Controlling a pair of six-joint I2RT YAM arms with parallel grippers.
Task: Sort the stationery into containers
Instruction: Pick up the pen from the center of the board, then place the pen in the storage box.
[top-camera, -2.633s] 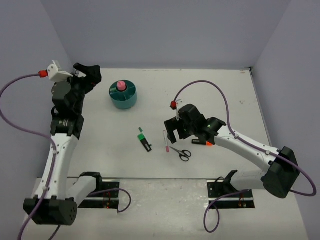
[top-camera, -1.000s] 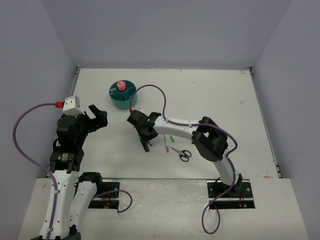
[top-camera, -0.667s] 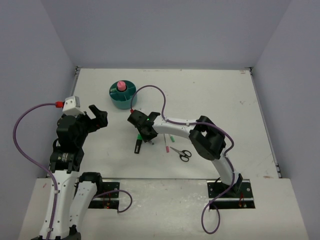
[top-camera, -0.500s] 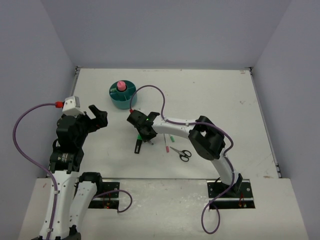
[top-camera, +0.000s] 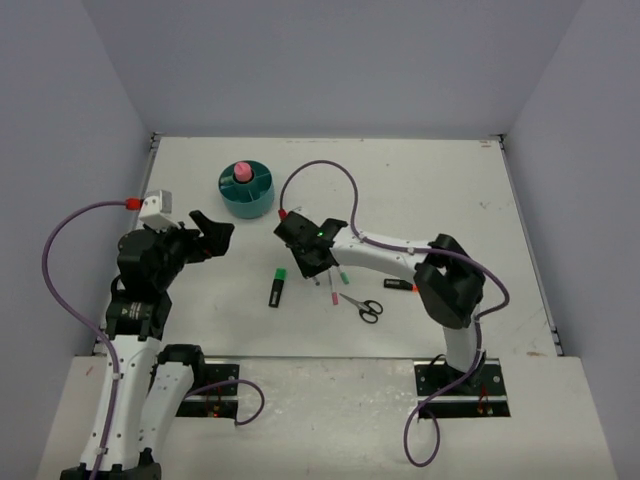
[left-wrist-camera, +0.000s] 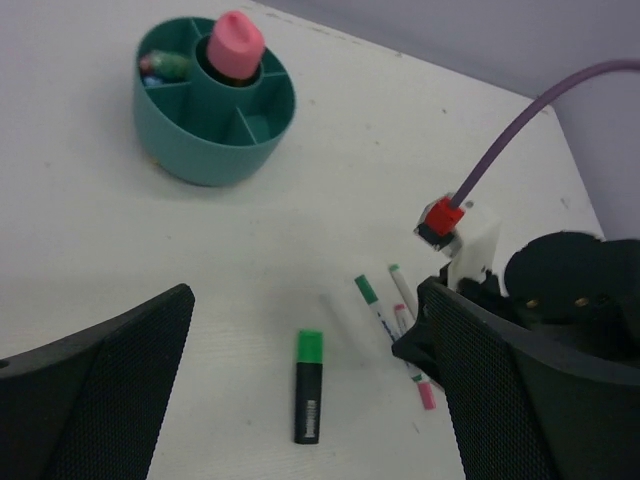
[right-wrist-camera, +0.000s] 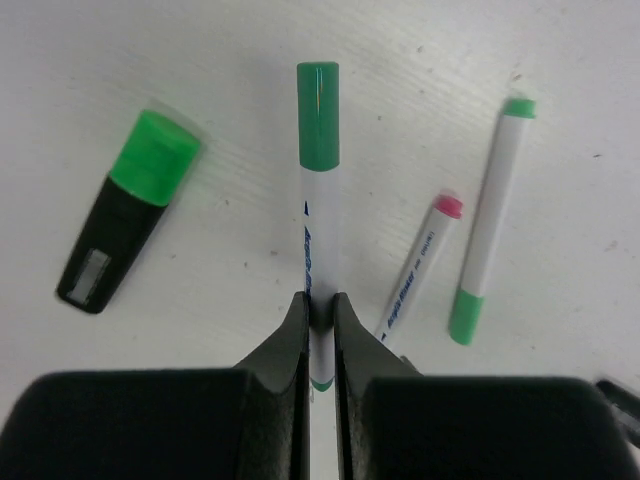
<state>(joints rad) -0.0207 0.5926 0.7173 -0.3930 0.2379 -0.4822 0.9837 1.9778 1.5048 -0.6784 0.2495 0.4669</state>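
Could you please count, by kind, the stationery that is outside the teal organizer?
Thin white pens: 3 (green-capped pen in the right end effector, pink-capped pen, pen with green ends)
Markers: 2 (black-and-green marker, black-and-orange marker)
Scissors: 1
Total: 6

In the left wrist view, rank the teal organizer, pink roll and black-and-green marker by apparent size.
teal organizer: largest
pink roll and black-and-green marker: unranked; roll is wider, marker longer and nearer the camera

Right gripper (right-wrist-camera: 320, 300) clamped, left gripper (left-wrist-camera: 305, 300) agape
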